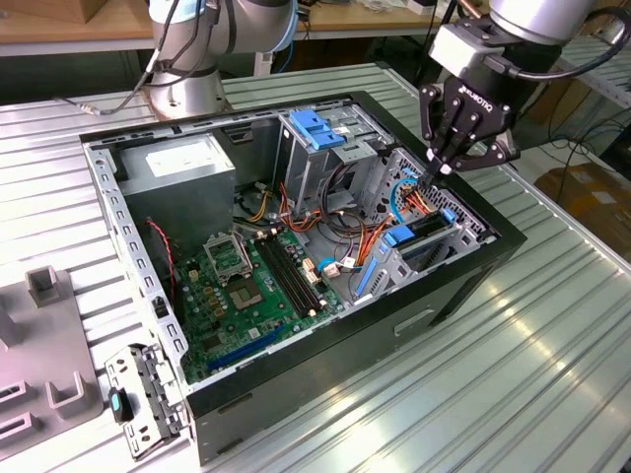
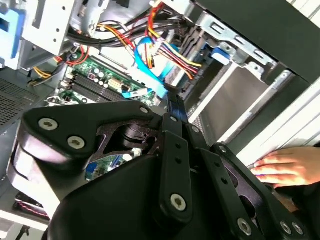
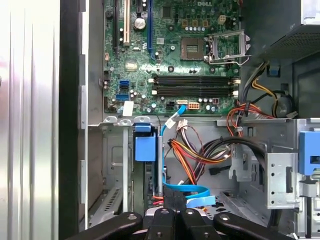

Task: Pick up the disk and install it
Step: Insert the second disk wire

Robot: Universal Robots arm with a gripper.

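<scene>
Upper right in the exterior view, the black end effector [image 1: 435,169] is pressed together over the dark metal, blue-framed disk [image 1: 424,229]. The disk is likely rigid, heavy and shock-sensitive, best gripped by its frame edges.

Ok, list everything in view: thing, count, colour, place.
Computer case: one, black, open on the ribbed metal table.
Motherboard: one, green, on the case floor.
Power supply box: one, grey, in the case corner nearest the arm's base.
Drive cage: one, grey with blue handle, upright inside the case.
Cables: several, orange, yellow, black and blue, beside the cage.
Person's hand: one, resting beside the case.
Tool: one, black, fingers together, over the case's drive bay.
</scene>
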